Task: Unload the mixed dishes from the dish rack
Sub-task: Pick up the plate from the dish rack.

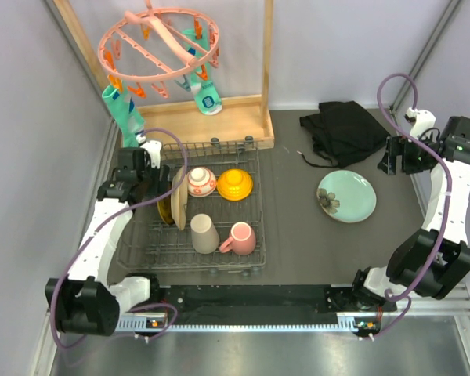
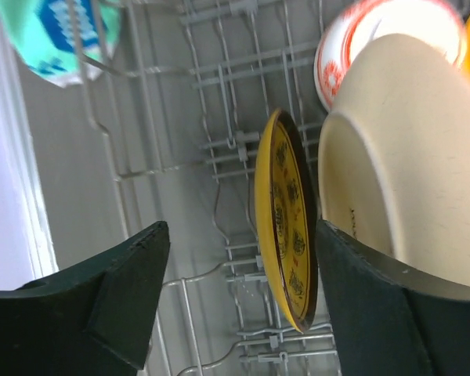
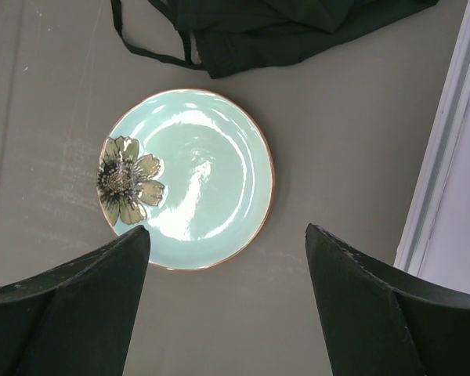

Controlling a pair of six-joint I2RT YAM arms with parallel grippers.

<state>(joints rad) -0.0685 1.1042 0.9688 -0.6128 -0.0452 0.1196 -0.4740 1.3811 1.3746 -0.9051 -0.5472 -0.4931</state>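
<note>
2 white arms [image 1: 102,235], purple cables [image 1: 397,76], black end effector fingers [image 2: 376,313].

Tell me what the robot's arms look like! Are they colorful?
Both the left arm and right arm are white with chunky black joints. A purplish-grey cable loops along each. The left end effector and right end effector have flat, black, wedge-shaped fingers.
</note>
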